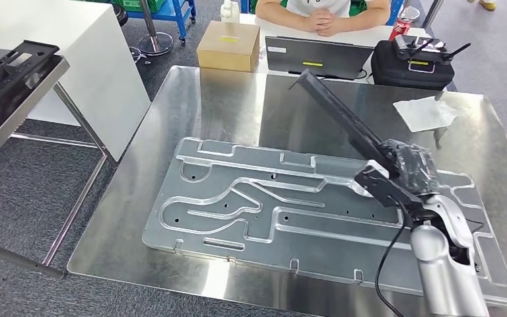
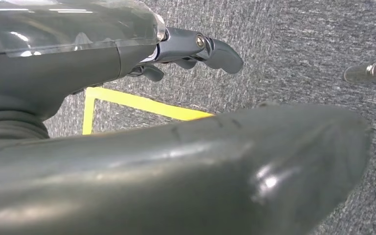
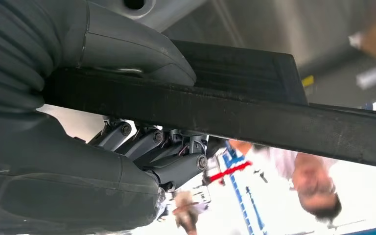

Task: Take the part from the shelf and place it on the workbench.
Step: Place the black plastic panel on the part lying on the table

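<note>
**The right hand holds a long black part over the shiny desk**

The robot's right hand (image 1: 396,173) is wrapped around one end of a long black part (image 1: 340,112). The part sticks up and away from the hand at a slant, with its far end high over the back of the desk (image 1: 191,99). In the right wrist view the thumb lies on one side of the part (image 3: 274,120) and the dark fingers (image 3: 176,166) curl around the other side, so the grip is tight.

Under the hand, a big silver plate with grooves (image 1: 237,211) lies flat on the desk. A crumpled white cloth (image 1: 426,112) lies near the desk's far right corner.

The left hand (image 2: 196,49) hangs over grey carpet with a yellow line (image 2: 142,104) on it. Its fingers are bent a little and apart, and it holds nothing.

A shelf (image 1: 6,86) stands to the left, with another black part (image 1: 3,69) lying on it. Behind the desk there is a cardboard box (image 1: 228,46), a black case (image 1: 409,66) and a red can (image 1: 403,28). A person (image 1: 323,16) sits there with hands folded.
</note>
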Robot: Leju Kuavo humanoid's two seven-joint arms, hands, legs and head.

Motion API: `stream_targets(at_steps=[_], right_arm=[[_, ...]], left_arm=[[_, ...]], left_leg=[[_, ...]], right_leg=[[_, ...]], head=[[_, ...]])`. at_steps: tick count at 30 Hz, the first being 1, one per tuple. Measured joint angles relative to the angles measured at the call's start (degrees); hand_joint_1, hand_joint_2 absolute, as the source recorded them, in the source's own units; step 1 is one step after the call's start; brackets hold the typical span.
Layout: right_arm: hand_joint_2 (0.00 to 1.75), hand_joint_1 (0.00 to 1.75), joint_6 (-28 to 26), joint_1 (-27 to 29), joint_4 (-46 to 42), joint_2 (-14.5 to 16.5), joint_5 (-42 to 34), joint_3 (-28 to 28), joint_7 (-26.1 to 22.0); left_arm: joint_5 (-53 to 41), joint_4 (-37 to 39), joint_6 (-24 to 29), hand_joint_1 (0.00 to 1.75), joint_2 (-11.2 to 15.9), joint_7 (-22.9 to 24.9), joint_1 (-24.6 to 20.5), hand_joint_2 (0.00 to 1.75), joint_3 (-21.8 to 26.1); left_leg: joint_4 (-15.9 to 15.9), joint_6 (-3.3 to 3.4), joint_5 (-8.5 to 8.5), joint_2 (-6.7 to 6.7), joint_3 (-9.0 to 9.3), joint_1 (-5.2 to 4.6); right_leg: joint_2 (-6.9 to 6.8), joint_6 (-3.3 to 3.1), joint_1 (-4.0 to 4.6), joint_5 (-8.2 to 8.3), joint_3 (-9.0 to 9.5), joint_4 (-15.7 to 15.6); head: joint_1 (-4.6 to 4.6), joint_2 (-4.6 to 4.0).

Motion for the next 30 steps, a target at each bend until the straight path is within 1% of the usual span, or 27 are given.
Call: stream_targets(at_steps=[3,6,10,13,22,30], right_arm=[[1.75,1.75,0.0,-2.5,5.0,0.7,2.8,3.7,0.6],[1.75,1.75,0.4,-4.3,9.2,1.5,4.4,6.2,0.4],[1.75,1.75,0.5,-6.4,15.8,3.1,5.9,10.2,-1.0],[1.75,1.75,0.0,-8.8,21.2,4.6,6.2,13.4,-3.1],[1.75,1.75,0.0,-15.5,32.1,8.9,5.4,20.2,-6.5],[1.75,1.75,0.0,-20.0,39.1,11.7,4.5,23.5,-8.2]], left_arm=[[0.1,0.0,0.1,0.0,-0.1,0.1,0.0,0.0,0.0],[0.1,0.0,0.1,0.0,-0.2,0.2,0.0,0.0,0.0],[0.2,0.0,0.2,0.0,-0.2,0.2,-0.1,0.0,0.0],[0.5,0.0,0.6,0.0,-0.2,0.3,-0.4,0.0,0.2],[2.5,0.0,2.9,0.0,-0.4,0.6,-0.6,0.0,1.6],[3.9,0.0,4.2,0.0,-0.8,0.2,-0.6,0.0,2.8]], left_leg=[[0.0,-0.03,-0.03,0.09,0.05,0.03],[0.0,-0.19,-0.22,0.55,0.11,0.09],[-0.1,-0.31,-0.38,1.46,0.51,0.22],[-0.1,-0.34,-0.4,1.9,0.73,0.3],[-0.1,-0.45,-0.36,1.92,1.23,0.53],[-0.1,-0.61,-0.47,1.92,1.43,0.69]], right_leg=[[0.1,-0.01,0.04,0.01,0.01,0.0],[0.58,-0.06,0.07,0.04,0.13,-0.1],[1.42,-0.24,0.2,0.22,0.3,-0.2],[1.83,-0.26,0.3,0.39,0.41,-0.3],[1.82,-0.38,0.69,0.47,0.95,-0.4],[1.83,-0.51,0.89,0.39,1.14,-0.4]], head=[[0.0,0.0],[0.0,0.0],[0.0,0.0],[-0.01,0.0],[-0.02,0.0],[-0.02,0.0]])
